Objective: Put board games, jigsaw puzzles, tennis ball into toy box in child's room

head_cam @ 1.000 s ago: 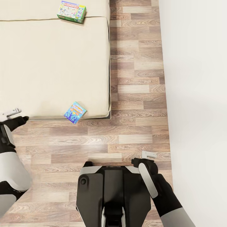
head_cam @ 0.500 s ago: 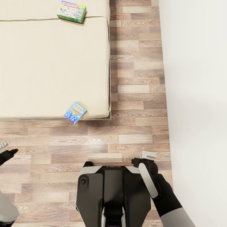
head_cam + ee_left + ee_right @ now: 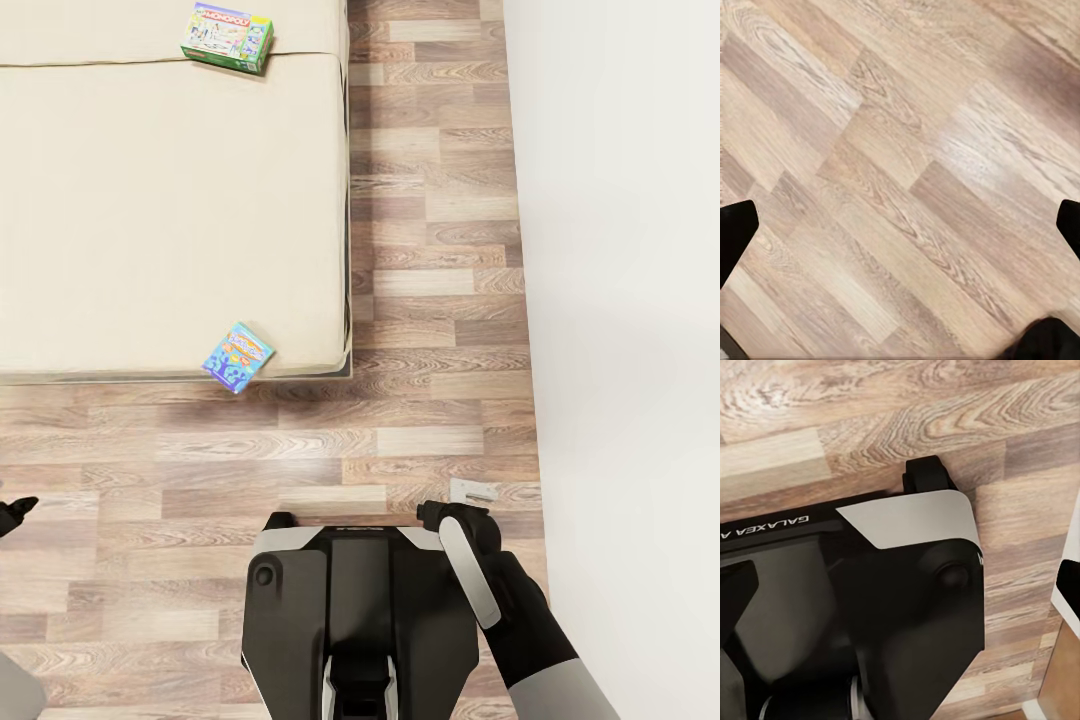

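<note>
We saw two board games on the bed (image 3: 150, 220). The blue board game (image 3: 238, 356) lay tilted at the near edge of the mattress, close to the corner, its lower corner hanging a little over the edge above the wooden floor (image 3: 430, 300). The green Monopoly box (image 3: 227, 37) lay flat further up the bed, near the far side edge, where a seam crossed the bedding. The two boxes were well apart.

The left tool (image 3: 900, 225) had its dark fingers (image 3: 735, 232) spread wide, at opposite borders of the left wrist view, with bare floor planks between them and nothing held. In the head view we made out just a dark tip of that arm at the left border, low over the floor.

The right tool (image 3: 470, 492) hung beside the robot's base (image 3: 360, 610), apart from the bed. In the right wrist view its fingers (image 3: 735, 585) stood wide apart and held nothing, and between them we saw the base's dark shell, a white panel and a wheel on the floor.
</note>
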Robot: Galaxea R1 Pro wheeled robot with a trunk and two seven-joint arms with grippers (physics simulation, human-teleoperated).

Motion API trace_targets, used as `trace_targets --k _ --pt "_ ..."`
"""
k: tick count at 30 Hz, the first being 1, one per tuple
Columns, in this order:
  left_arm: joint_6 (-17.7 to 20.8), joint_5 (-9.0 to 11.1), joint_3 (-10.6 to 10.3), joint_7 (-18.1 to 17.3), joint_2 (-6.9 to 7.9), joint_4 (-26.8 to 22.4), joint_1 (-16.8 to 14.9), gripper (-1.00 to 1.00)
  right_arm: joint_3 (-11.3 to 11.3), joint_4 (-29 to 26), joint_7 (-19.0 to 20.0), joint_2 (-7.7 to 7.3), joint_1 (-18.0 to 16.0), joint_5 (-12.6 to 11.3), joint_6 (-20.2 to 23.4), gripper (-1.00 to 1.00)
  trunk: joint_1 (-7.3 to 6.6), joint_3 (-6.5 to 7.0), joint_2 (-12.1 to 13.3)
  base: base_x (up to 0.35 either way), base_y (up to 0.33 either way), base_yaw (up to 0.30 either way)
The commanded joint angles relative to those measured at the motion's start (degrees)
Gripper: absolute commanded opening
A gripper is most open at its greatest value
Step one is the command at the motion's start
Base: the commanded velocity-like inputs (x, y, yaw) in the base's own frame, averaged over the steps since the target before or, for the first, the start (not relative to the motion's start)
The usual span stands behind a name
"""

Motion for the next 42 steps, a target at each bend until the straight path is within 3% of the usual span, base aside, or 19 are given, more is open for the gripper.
trace_targets --k 1,8,13,16,21,22,28,30,32,35,39,42 --pt "-0.21 -0.64 0.24 -0.49 -0.01 0.07 0.02 1.00 0.08 -0.05 -0.60 -0.01 -0.03 -0.57 0.11 1.00 0.04 -0.06 -0.09 0.000 0.000 0.000" --pt "-5.49 -0.92 0.77 0.05 -0.07 5.19 1.44 1.00 0.08 -0.04 -0.60 -0.03 -0.03 -0.57 0.09 1.00 0.04 -0.06 -0.09 0.000 0.000 0.000" --pt "-7.94 -1.51 0.10 1.03 -0.02 14.38 1.70 1.00 0.08 -0.06 -0.60 -0.08 -0.03 -0.57 0.08 1.00 0.04 -0.06 -0.09 0.000 0.000 0.000" --pt "-11.13 -1.94 -1.92 3.13 -0.01 19.99 1.74 1.00 0.08 -0.08 -0.60 -0.07 -0.03 -0.57 0.06 1.00 0.04 -0.06 -0.09 0.000 0.000 0.000" --pt "-17.04 -2.55 -8.15 9.11 -0.13 27.90 1.76 1.00 0.11 -0.10 -0.60 -0.09 -0.03 -0.57 -0.53 1.00 0.04 -0.06 -0.09 0.000 0.000 0.000" --pt "-18.82 -2.63 -10.63 11.61 -0.16 30.59 1.76 1.00 0.13 -0.10 -0.60 -0.07 -0.03 -0.57 -0.86 1.00 0.04 -0.06 -0.09 0.000 0.000 0.000" --pt "-21.98 -2.76 -17.27 18.03 -0.45 36.62 1.77 1.00 0.31 -0.21 -0.60 -0.02 -0.03 -0.57 -1.44 1.00 0.04 -0.06 -0.09 0.000 0.000 0.000" --pt "-22.23 -2.74 -18.94 19.19 -0.66 37.37 1.77 1.00 0.33 -0.24 -0.60 0.01 -0.03 -0.60 -1.51 1.00 0.04 -0.06 -0.09 0.000 0.000 0.000" --pt "-22.34 -2.75 -22.19 20.65 -1.48 38.18 1.77 1.00 0.31 -0.26 -0.60 0.05 -0.03 -0.65 -1.58 1.00 0.04 -0.05 -0.09 0.000 0.000 0.000" --pt "-22.47 -2.81 -24.82 21.17 -2.49 38.48 1.77 1.00 0.29 -0.27 -0.60 0.06 -0.03 -0.67 -1.60 1.00 0.04 0.02 -0.09 0.000 0.000 0.000" --pt "-22.46 -2.78 -30.13 21.57 -4.03 38.72 1.77 1.00 0.49 -0.27 -0.60 0.12 -0.03 -0.66 -1.63 1.00 0.04 0.30 -0.09 0.000 0.000 0.000" --pt "-22.33 -2.73 -32.18 21.64 -4.43 38.92 1.77 1.00 0.56 -0.31 -0.60 0.11 -0.03 -0.66 -1.82 1.00 0.04 0.56 -0.09 0.000 0.000 0.000"
